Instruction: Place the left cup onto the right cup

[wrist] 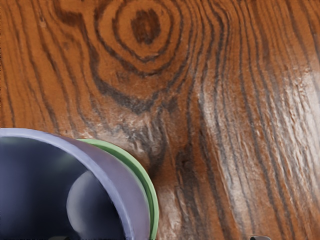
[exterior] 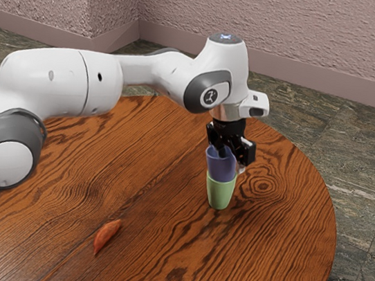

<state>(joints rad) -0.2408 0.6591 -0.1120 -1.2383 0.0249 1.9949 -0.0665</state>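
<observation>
A purple cup (exterior: 220,161) sits tilted inside a green cup (exterior: 220,191), which stands upright on the round wooden table (exterior: 158,248) right of its centre. My gripper (exterior: 228,152) hangs directly over the purple cup's rim, its black fingers straddling the cup's wall on the exterior view's right side. The fingers stand apart and do not press the wall. In the wrist view the purple cup (wrist: 60,185) lies just under my hand, and the green cup's rim (wrist: 145,185) shows as a thin arc around it.
A small orange-red object (exterior: 106,235) lies on the table toward the front, well away from the cups on the exterior view's left. The table's edge (exterior: 334,231) curves past on the exterior view's right, with a stone floor beyond.
</observation>
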